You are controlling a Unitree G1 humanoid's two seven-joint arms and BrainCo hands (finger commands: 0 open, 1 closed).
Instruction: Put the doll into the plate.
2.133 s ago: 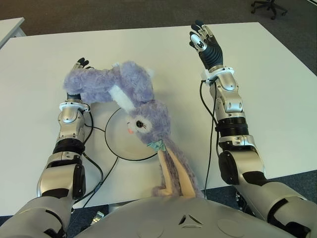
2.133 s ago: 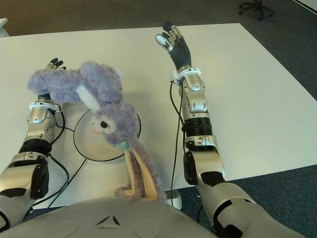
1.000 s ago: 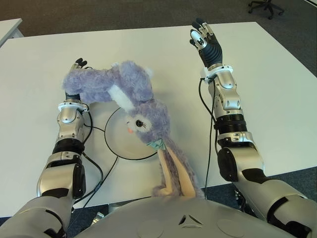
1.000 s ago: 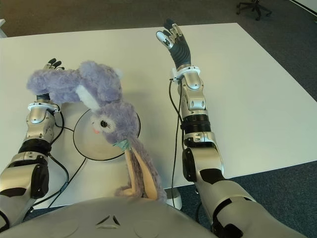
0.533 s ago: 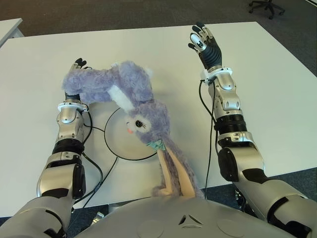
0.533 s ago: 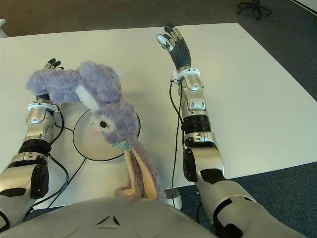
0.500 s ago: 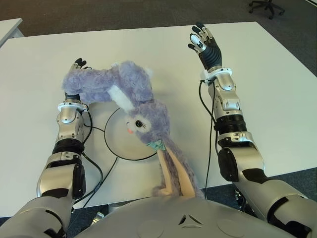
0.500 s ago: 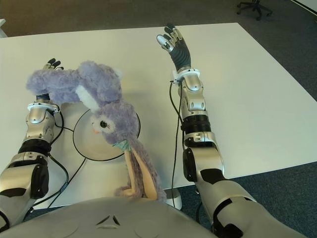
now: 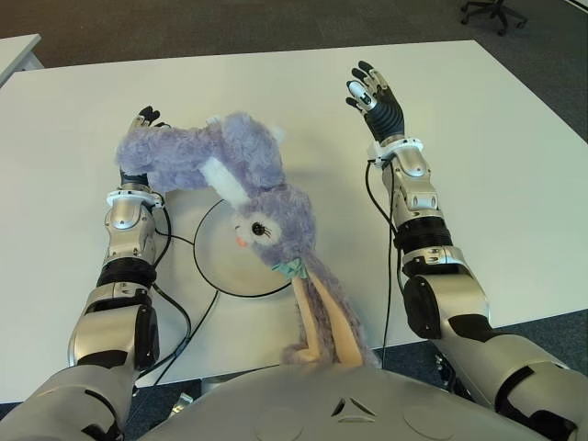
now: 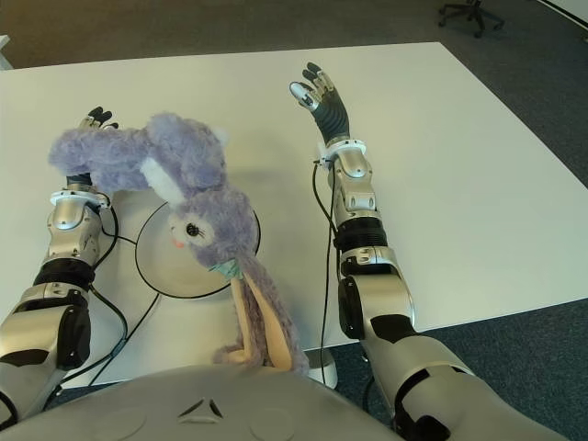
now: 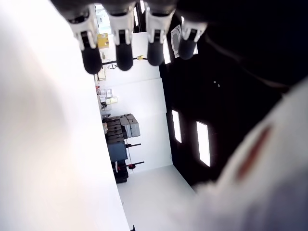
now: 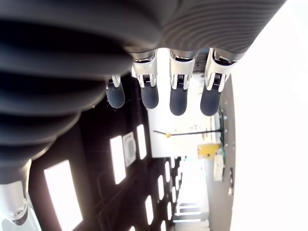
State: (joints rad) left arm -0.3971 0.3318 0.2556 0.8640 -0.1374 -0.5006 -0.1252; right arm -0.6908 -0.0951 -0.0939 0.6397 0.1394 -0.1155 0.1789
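Note:
A fluffy purple bunny doll (image 9: 241, 167) lies on the white table (image 9: 501, 165), its body at the left and its head (image 9: 273, 223) over the round white plate (image 9: 217, 265). Its long ears (image 9: 322, 312) hang past the table's front edge toward my torso. My left hand (image 9: 145, 118) shows at the doll's far left end, mostly covered by the plush; its fingers (image 11: 120, 53) are straight and hold nothing. My right hand (image 9: 370, 89) is raised over the table to the right of the doll, fingers (image 12: 178, 98) spread, holding nothing.
Black cables (image 9: 180, 242) run from my left arm across the table beside the plate. A cable (image 9: 386, 230) also hangs along my right forearm. An office chair (image 9: 496, 11) stands on the carpet beyond the table's far right corner. Another table's corner (image 9: 18, 50) shows far left.
My right hand has shifted a little to the left and nearer, with the forearm swinging with it. The doll, the plate and my left hand have not moved.

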